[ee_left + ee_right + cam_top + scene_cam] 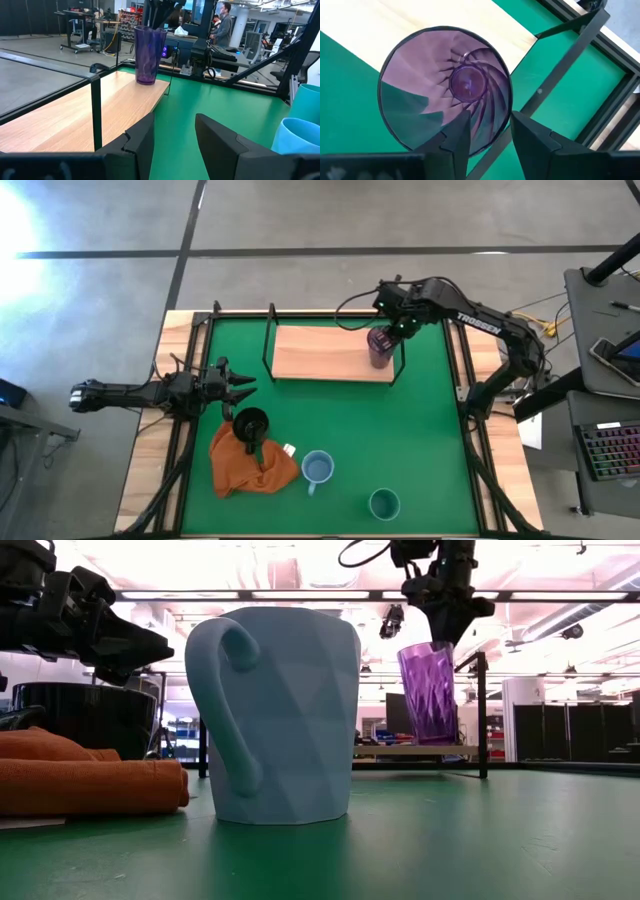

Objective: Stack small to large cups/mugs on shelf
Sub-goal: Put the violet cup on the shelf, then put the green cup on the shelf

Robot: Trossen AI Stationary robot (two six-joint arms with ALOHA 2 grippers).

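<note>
The dark purple tumbler (pixel 380 347) stands at the right end of the wooden shelf (pixel 320 355). My right gripper (pixel 396 330) is above it, part open at its rim. My left gripper (pixel 243 385) is open and empty at the table's left, just beyond the black mug (pixel 250 423). The black mug stands at the far edge of the orange cloth (pixel 248 468). The light blue mug (pixel 318 468) and the teal cup (pixel 384 503) stand on the green mat near the front edge. My right gripper is not closed on the tumbler's rim (pixel 504 117). The fingers come from above, pointing down. The tumbler leans slightly, open end up, its base (pixel 146 81) at the board's surface.
The shelf's thin black frame posts (pixel 402 360) stand right beside the tumbler, and others (pixel 268 340) at the board's left end. The rest of the board (pixel 100 110) to the tumbler's left is bare wood. Wooden table borders run along both sides of the mat.
</note>
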